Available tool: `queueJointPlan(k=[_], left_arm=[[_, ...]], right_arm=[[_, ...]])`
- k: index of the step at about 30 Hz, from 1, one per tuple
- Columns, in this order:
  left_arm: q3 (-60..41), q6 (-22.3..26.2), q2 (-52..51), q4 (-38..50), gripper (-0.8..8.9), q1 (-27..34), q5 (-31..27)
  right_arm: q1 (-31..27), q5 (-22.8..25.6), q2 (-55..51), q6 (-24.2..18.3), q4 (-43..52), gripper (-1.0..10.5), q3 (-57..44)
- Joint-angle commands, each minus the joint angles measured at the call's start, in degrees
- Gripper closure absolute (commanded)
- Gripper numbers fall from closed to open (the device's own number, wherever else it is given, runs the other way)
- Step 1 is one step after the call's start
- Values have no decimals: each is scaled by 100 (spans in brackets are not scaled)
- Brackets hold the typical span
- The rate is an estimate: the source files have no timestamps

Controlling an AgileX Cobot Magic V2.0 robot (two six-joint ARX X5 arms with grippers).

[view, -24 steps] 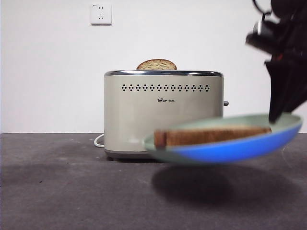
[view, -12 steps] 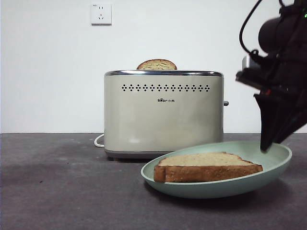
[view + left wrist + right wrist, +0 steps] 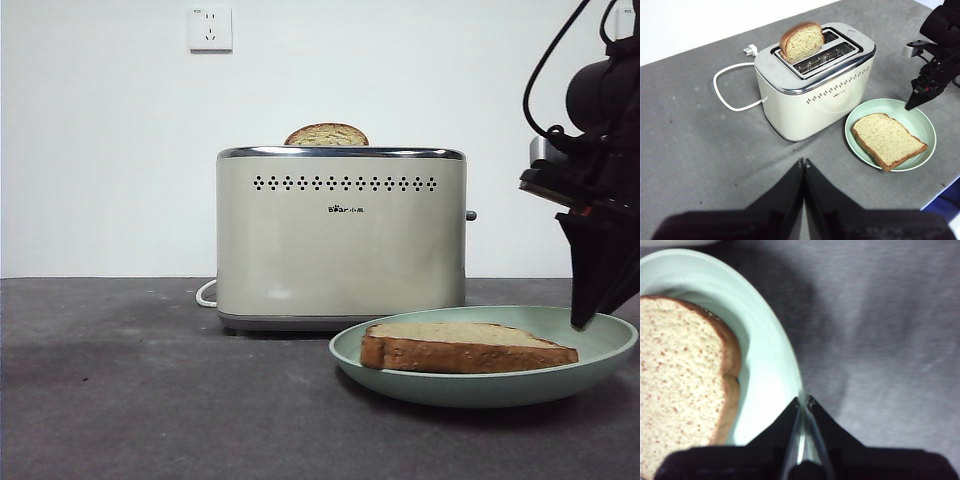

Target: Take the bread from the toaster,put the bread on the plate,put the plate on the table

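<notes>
Plate down on the table, right gripper at its rim

The round pale mint-green plate (image 3: 487, 385) rests on the dark grey matte table (image 3: 150, 400), right of and nearer than the boxy cream toaster (image 3: 341, 235), carrying the flat tan-crumbed bread slice (image 3: 465, 347). The right gripper (image 3: 803, 401) pinches the plate's right rim, arm angled steeply down; the bread lies leftward of it. The left gripper (image 3: 803, 162) waits closed, empty.

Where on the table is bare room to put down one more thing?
Bare table lies in front of the toaster, beside the white cord. It is crowded where the plate with the bread sits by the toaster, the right hand on its rim.
</notes>
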Motion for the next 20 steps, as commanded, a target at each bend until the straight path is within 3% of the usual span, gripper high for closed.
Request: queueJointPlan(k=[1,7,8,13,20], left_arm=[[4,7,-13,9,822,4,-9],[4,7,-13,11,822,4,-9],[4,4,-13,9,822,4,-4],[4,4,-13,7,822,4,-4],[4,7,-13,4,822,4,-2]], right_arm=[[7,-4,90,-160,22,958,-181],[22,0,98,-168,411,943,-595],[20,2,98,-166,415,915,-601],[17,-9,0,-120,415,550,-601],[15,-15,-706,-120,356,504,-597]])
